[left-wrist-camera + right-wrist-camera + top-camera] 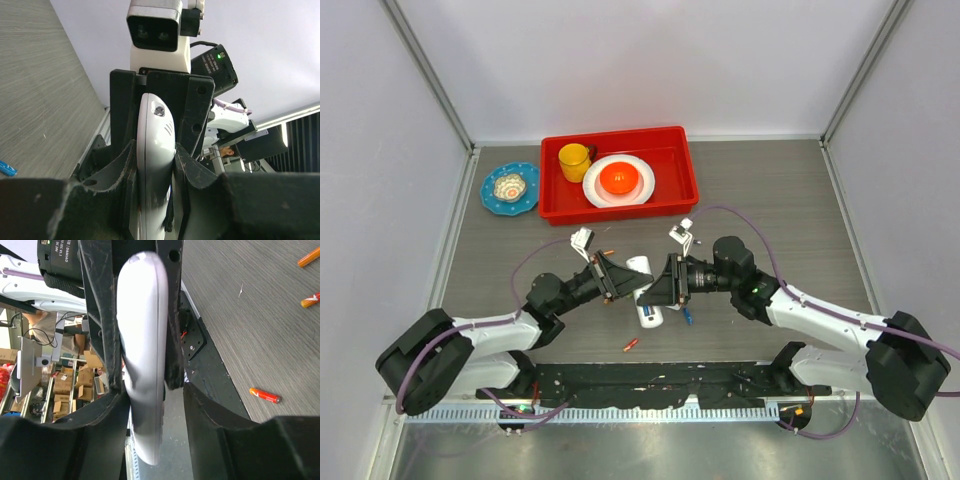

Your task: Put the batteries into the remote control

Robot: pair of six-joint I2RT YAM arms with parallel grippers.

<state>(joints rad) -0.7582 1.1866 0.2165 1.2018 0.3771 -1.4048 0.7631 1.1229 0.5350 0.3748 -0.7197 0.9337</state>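
Right wrist, left pincer (144, 375) clamped on remote control (142, 305), right pincer (154, 400) spread loosely around it, DAMIAO lettering (59, 255) behind.

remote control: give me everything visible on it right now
The remote control is a slim white oblong of glossy plastic with rounded ends, seen edge-on from both wrists. One end carries a small round dot and short ribbed slots. The left claw is shut across it; the right claw straddles it further along, one finger against it, a gap at the other. It looks held clear of the table. Keypad is not visible; the open battery bay is, with a battery in it.
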